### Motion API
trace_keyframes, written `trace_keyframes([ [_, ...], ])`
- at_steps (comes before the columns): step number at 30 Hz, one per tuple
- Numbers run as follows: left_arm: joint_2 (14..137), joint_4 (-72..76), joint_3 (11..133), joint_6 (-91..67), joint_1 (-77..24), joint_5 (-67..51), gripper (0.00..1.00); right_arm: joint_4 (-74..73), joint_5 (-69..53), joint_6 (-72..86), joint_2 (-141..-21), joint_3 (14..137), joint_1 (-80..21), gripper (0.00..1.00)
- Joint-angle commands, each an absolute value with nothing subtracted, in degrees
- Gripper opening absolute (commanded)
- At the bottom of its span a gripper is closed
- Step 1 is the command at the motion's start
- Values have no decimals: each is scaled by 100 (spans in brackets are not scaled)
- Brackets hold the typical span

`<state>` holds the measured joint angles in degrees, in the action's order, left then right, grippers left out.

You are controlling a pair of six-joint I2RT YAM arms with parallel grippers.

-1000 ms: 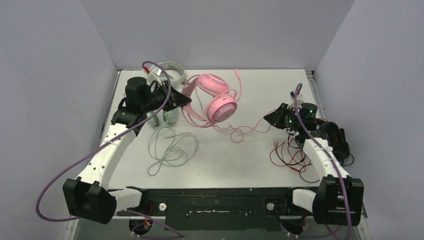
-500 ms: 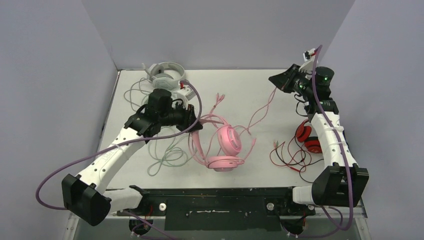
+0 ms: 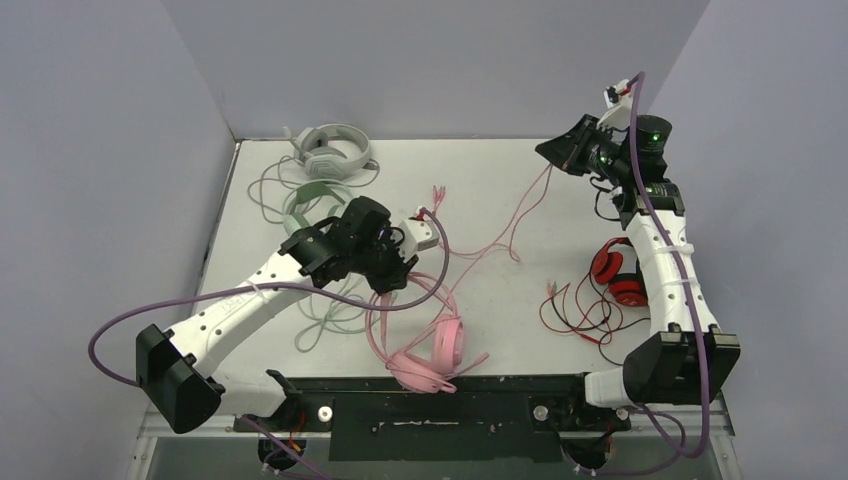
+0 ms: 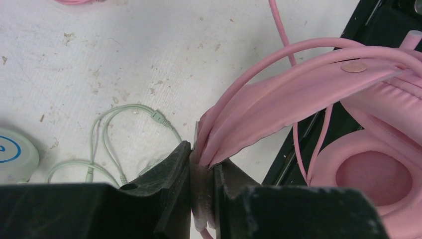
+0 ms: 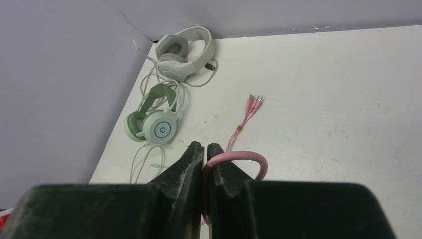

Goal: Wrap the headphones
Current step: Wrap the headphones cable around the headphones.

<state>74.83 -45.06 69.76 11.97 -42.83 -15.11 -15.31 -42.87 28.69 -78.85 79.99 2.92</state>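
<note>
- Hauled back over the last half-second, the pink headset [image 3: 432, 352] now hangs over the near edge of the table [image 3: 480, 160]. The left claw [image 3: 392, 280] carried it there, while the right claw [image 3: 548, 153] kept its raised post at the far right corner.
- Left claw is clamped on the pink headband [image 4: 298, 92], with the band's edge squeezed between the jaws.
- Right claw is pinched together on the pink cable [image 5: 244, 157], which curls out of the closed jaws in a small loop.
- By the look of it the split is deliberate. One claw anchors the headset and the other draws the cord up and away, stretching it out ready for winding.
- From the left claw the headband arcs away toward the near edge, with both cups beyond the fingertips. One padded face is turned up toward the wrist camera.
- The cable's long axis runs on a diagonal from the headset, across the table, up to the right claw. Its three plugs [image 5: 254, 101] lie ahead of that claw and point away from it.
- Well beyond the right claw's tips sit the mint green headset [image 5: 155, 125] and the white headset [image 5: 185, 46], both unwrapped.
- Loose mint cable [image 4: 107, 127] lies just left of the left claw, and a red headset [image 3: 612, 272] rests behind the right claw, beside its arm.
</note>
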Motion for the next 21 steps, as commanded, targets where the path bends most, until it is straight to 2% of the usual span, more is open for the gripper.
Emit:
trace_keyframes([
  [1, 7122, -4374, 7110, 1469, -4539, -1816, 0, -1497, -4316, 2800, -7953, 8297, 290, 0],
  [13, 8142, -5273, 7928, 1131, -4791, 2129, 0, -1516, -4832, 3081, -7792, 8916, 290, 0],
  [19, 8902, -5192, 8898, -105, -4698, 4888, 0, -1500, -5211, 3226, -7445, 8988, 290, 0],
  [21, 9264, -5339, 9384, -574, -4492, 5217, 0, -1556, -5339, 3248, -7325, 9035, 288, 0],
])
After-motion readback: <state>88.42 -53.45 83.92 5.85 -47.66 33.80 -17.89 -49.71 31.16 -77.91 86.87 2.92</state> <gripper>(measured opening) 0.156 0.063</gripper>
